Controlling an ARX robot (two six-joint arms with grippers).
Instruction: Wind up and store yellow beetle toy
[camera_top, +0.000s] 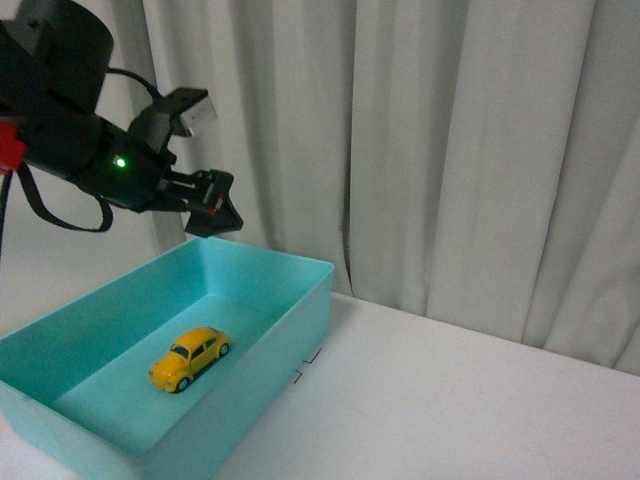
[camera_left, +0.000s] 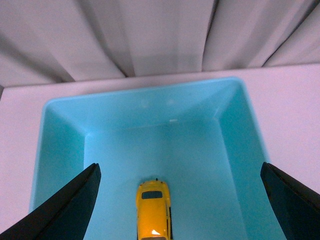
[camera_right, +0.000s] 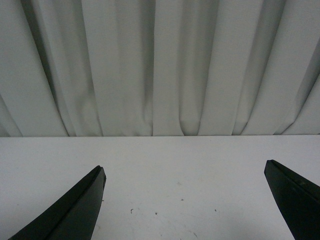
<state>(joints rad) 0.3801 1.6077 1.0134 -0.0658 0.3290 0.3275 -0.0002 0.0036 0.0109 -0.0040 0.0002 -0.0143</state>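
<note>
Here's the small glossy yellow beetle toy car, sitting on its wheels on the floor of the open rectangular turquoise plastic bin. It's about mid-floor, clear of all four walls. The black left gripper hovers above the bin's far rim, well apart from the car, and it's released. In the left wrist view its two dark fingers are spread wide with nothing between them, and the car shows straight below inside the bin. A green light glows on the left arm. Over on the other side, the right gripper is also released and empty, fingers wide apart over the bare white table, with no bin showing in its camera. Behind the bin hangs a pale pleated curtain, and a couple of small dark marks sit on the table just beside the bin's right wall.
</note>
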